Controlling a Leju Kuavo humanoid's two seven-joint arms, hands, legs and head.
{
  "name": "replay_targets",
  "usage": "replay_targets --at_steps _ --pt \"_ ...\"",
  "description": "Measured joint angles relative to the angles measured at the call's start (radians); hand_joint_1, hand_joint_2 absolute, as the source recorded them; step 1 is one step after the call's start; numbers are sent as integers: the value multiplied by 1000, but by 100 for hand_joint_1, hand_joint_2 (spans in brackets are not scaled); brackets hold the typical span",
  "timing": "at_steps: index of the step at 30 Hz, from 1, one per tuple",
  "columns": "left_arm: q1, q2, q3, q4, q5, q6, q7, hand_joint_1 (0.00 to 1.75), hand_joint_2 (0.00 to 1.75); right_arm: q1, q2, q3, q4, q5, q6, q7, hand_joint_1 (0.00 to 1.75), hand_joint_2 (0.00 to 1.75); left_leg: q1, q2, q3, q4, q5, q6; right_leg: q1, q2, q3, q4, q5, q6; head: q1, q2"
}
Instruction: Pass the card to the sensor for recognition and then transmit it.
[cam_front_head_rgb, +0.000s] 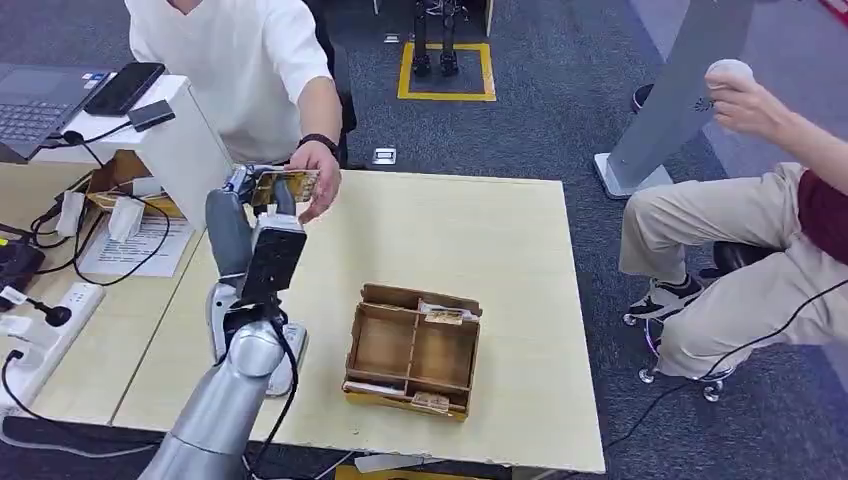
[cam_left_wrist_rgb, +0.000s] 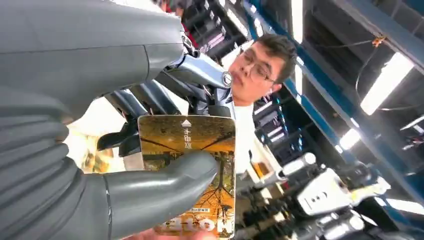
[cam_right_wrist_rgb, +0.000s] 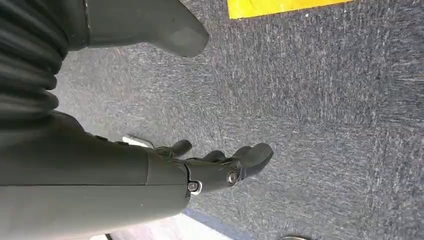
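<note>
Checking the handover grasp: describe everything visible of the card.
The card is a thin, glossy rectangle printed with bare branches on amber, a white arrow and characters near one end. The left hand holds it raised over the table's far edge, thumb across its face, fingers behind. A person's hand touches it.

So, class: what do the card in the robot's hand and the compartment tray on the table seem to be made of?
Card: probably glossy plastic, thin and flat, with a printed tree picture that catches light. Tray: looks like matte brown cardboard or thin wood, with plain flat dividers and raw edges.
</note>
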Motion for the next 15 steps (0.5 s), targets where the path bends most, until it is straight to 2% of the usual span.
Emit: replay_targets --at_steps 4,7,15 --pt "-70 15 3 101 -208 43 76 175 175 -2 5 2 0 16 0 11 0 175 0 0 0 0 0 0 0 0 0 0 0 0 0 0" --pt "-97 23 3 154 -282 48 107 175 175 -3 11 2 0 21 0 18 0 175 0 0 0 0 0 0 0 0 0 0 0 0 0 0" --pt "-123 37 3 223 -323 48 125 175 175 -5 18 3 0 23 0 18 0 175 0 0 0 0 0 0 0 1 0 0 0 0 0 0"
